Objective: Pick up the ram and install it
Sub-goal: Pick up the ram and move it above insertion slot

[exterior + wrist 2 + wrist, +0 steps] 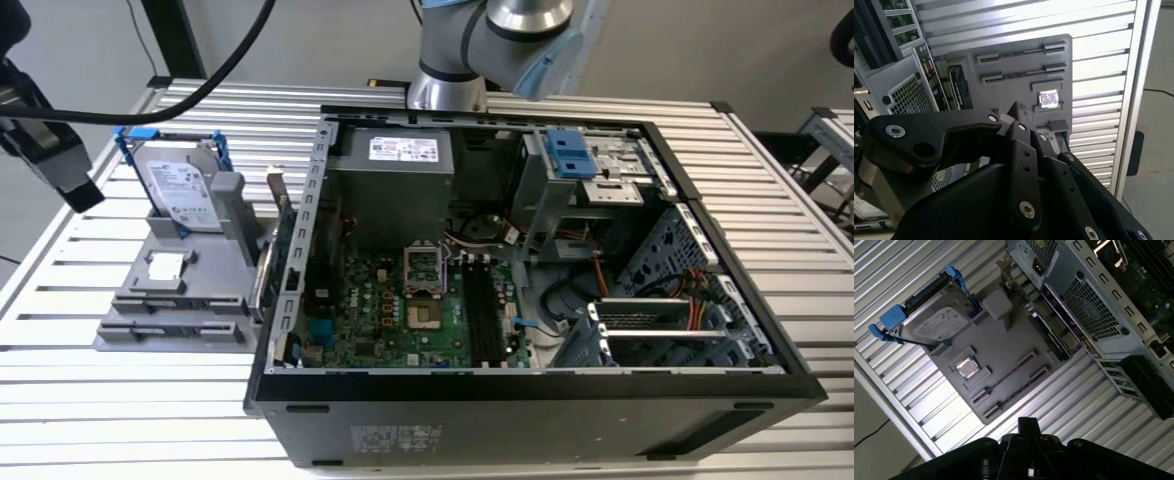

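Presently the gripper (1026, 424) hangs in the air above the grey holder (1004, 347), beside the computer case (1094, 315). It points straight down. The fingers (1019, 117) are drawn together at their tips, with nothing between them. In the exterior view the arm (454, 50) rises beyond the case, and the dark gripper body sits at the exterior view's left, well above the holder and the slatted table (147, 410). The ram (1050, 335) sits in the two long slots of the holder, untouched by the gripper. Also on the holder, a hard drive (934, 322) in a blue frame stands at one end, and a small square processor chip (968, 367) lies flat in the middle of the holder, between the drive and the two long slots.
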You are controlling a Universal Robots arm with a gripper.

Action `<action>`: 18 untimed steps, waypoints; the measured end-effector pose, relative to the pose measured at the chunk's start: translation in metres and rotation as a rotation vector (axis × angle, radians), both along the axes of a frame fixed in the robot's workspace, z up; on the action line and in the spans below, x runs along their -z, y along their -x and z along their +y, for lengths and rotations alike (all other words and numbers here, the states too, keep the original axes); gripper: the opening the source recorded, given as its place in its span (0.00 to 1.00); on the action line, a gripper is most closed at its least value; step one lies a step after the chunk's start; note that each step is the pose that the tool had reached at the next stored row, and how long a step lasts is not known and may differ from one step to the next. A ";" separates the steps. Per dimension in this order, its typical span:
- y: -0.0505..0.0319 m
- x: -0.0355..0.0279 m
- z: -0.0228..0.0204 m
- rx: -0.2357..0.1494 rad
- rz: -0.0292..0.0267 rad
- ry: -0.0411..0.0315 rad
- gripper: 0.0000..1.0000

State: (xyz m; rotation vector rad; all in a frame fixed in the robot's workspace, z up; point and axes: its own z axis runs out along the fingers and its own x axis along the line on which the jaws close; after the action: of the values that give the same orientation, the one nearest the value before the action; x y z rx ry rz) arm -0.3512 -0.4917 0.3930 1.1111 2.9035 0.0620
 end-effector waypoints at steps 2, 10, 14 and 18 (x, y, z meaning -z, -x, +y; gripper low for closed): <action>0.0000 0.0000 0.0000 0.030 0.0001 0.0001 0.00; 0.0000 0.0000 0.0000 0.166 0.0000 0.0000 0.00; 0.0000 0.0000 0.0000 0.233 0.0001 0.0000 0.00; 0.0000 0.0000 0.0000 0.234 0.0000 0.0000 0.00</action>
State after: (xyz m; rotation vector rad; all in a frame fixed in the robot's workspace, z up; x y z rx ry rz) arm -0.3512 -0.4917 0.3930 1.4411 2.7498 0.0556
